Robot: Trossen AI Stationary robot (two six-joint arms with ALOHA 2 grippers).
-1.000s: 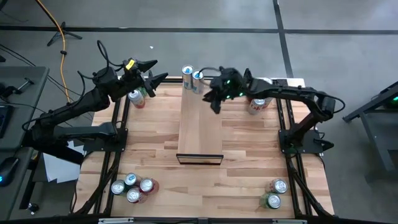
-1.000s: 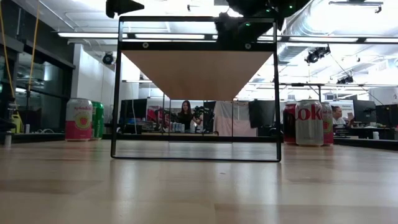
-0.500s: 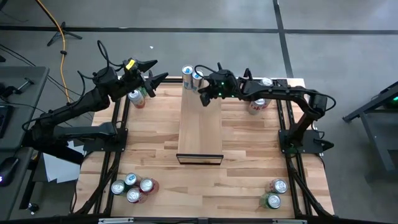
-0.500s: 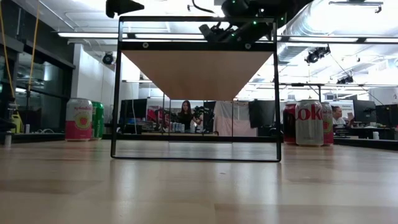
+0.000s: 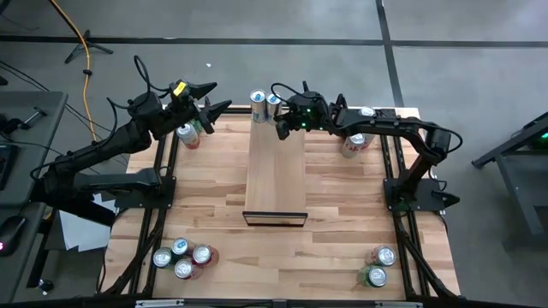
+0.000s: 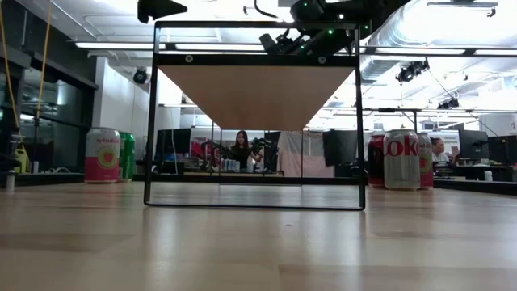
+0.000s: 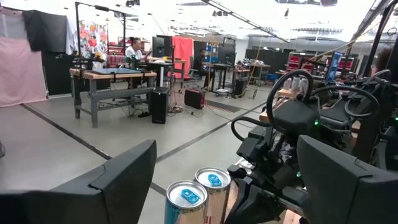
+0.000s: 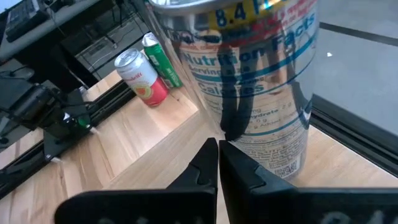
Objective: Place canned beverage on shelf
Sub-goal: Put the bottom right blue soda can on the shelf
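The shelf [image 5: 276, 171] is a pale wood panel running down the table's middle, its dark frame [image 6: 257, 61] at the near end. Two silver-and-blue cans [image 5: 259, 103] [image 5: 272, 103] stand upright side by side at its far end. My right gripper [image 5: 280, 131] is shut and slants down at the lower side of the right-hand can [image 8: 249, 81]. My left gripper [image 5: 218, 96] hangs open beyond the table's far left edge, level, facing the two cans [image 7: 200, 193] from some way off. My right gripper [image 8: 217, 158] has its shut fingertips right at the lower side wall [image 8: 231, 134] of the right-hand can, coming slanting down from the table's right side. Whether they touch the can I cannot tell. The can stands upright on its base.
A pink can and a green can [image 5: 188, 133] stand at the far left, red and silver Coke cans [image 5: 354, 145] at the far right. A cluster of cans [image 5: 181, 257] sits near left, two more [image 5: 377, 265] near right. Black rails run along both table sides.
My right gripper has gone toward the table's far edge and left, to the two cans at the shelf's far end, sinking a little and rolling about its own axis. The right-hand one of these has been pushed a little toward the far edge; the other cans have stayed where they were.
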